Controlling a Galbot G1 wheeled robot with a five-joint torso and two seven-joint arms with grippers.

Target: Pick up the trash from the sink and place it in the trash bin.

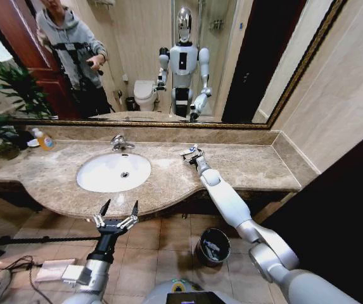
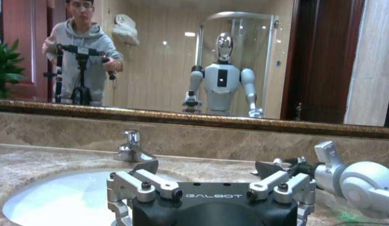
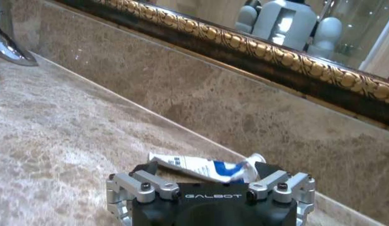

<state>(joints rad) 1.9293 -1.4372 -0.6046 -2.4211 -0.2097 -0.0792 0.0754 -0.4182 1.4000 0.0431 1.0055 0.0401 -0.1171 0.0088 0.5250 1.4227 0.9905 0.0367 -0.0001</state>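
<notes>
**A:** What is the biggest thing in front of the robot?

**B:** A beige marble counter (image 1: pixel 251 166) running across the head view under a gold-framed mirror (image 1: pixel 168 57). Set into it, at about 8 o'clock from the picture's middle, is the sink (image 1: pixel 92 183), a white oval basin with a chrome faucet (image 1: pixel 121 143) at its 12 o'clock rim. An orange soap bottle (image 1: pixel 44 140) with a white cap stands on the counter at the sink's 10 o'clock.

**A:** And the trash bin?

**B:** The trash bin (image 1: pixel 213 246), small, round and black, sits on the tiled floor below the counter edge, at about 5 o'clock from the sink. Something pale lies inside it; I cannot tell what.

**A:** Where are the arms?

**B:** The right arm reaches up across the counter, and the right gripper (image 1: pixel 191 154) sits low over the marble at the sink's 2 o'clock, near the back wall. The left gripper (image 1: pixel 118 208) hangs at the sink's 6 o'clock, just off the counter's front edge, fingers spread wide and holding nothing.

**A:** Where is the trash against the right gripper?

**B:** In the right wrist view a white tube with blue print (image 3: pixel 203 167) lies crosswise between the parted fingers, its cap end by one fingertip. The fingers are not pressing it
</notes>
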